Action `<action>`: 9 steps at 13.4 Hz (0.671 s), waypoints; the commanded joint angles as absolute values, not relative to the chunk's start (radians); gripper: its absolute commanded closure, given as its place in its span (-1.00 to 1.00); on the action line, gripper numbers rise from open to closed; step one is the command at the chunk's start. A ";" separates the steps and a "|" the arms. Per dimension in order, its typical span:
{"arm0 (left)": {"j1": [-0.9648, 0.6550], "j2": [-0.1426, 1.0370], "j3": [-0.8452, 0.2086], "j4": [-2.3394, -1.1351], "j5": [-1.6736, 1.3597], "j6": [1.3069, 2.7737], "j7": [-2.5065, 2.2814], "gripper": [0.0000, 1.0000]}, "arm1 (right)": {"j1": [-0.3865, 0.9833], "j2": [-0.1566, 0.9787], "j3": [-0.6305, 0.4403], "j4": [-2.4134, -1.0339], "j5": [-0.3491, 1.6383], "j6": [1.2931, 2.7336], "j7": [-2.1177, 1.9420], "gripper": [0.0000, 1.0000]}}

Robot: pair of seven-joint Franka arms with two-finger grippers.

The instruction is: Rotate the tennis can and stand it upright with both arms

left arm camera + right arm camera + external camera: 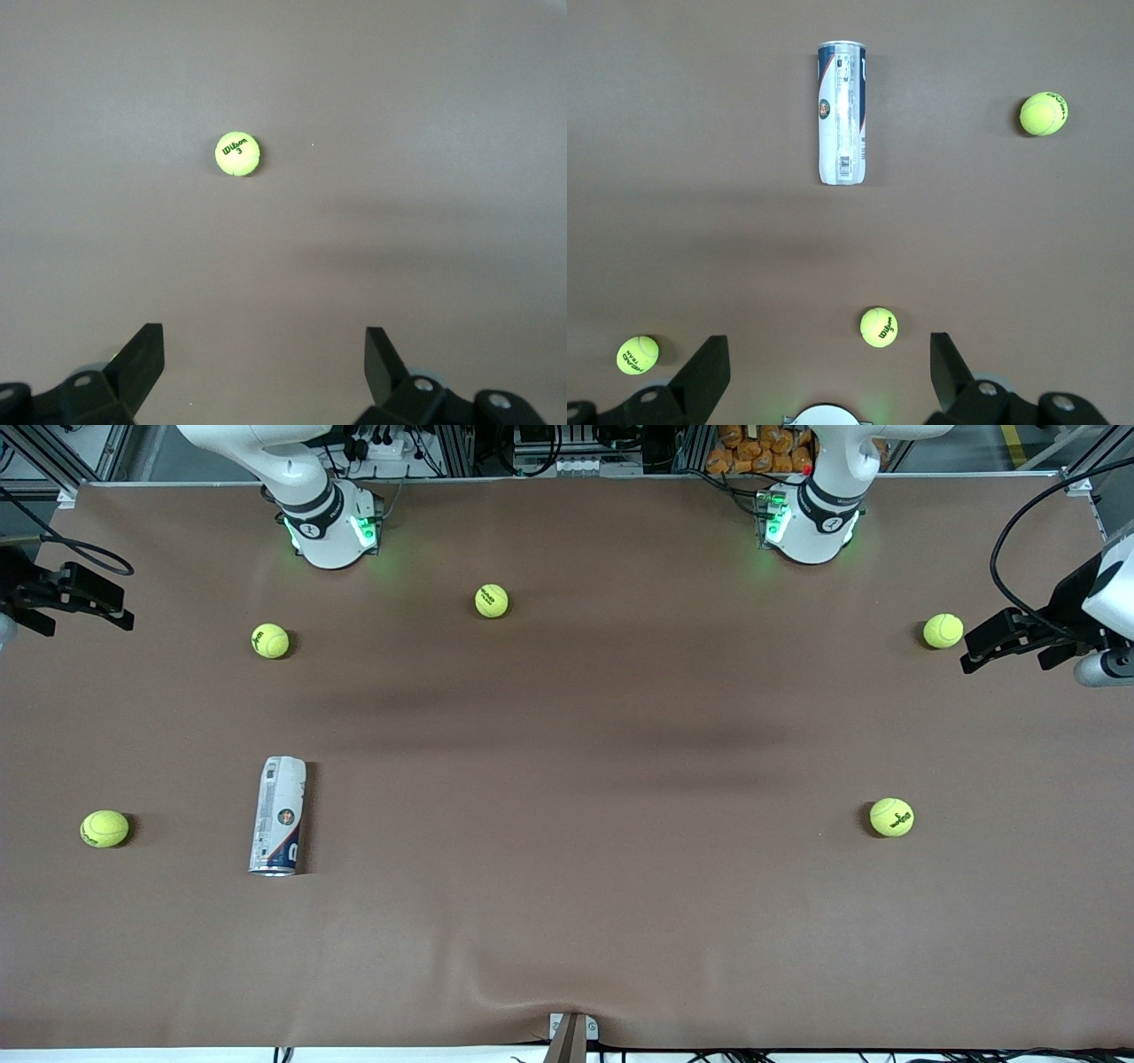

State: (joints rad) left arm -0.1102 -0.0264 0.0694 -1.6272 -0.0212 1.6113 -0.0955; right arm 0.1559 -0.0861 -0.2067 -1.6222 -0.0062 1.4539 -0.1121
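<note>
Tennis can (279, 816) lying flat around the middle of the counter's (567, 921) depth, right arm's end, barcode shown only in right wrist view, left hand (264, 359) and right hand (829, 365) both spread, raised over opposite counter ends.

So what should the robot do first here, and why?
Probably swing the right end effector over the tennis can. The can lies flat at the right arm's end of the table, untouched, and both end effectors are open and empty at the table's ends, the left end effector far from it.
</note>
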 commanded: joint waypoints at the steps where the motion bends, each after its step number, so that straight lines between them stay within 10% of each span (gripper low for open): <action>1: -0.103 -0.020 0.064 -1.609 -0.025 1.595 -0.080 -1.00 | 0.153 -0.089 -0.204 -1.624 -0.006 1.447 -0.098 -1.00; 9: -0.103 -0.020 0.064 -1.609 -0.025 1.595 -0.078 -1.00 | 0.164 -0.017 -0.202 -1.620 -0.017 1.446 -0.115 -1.00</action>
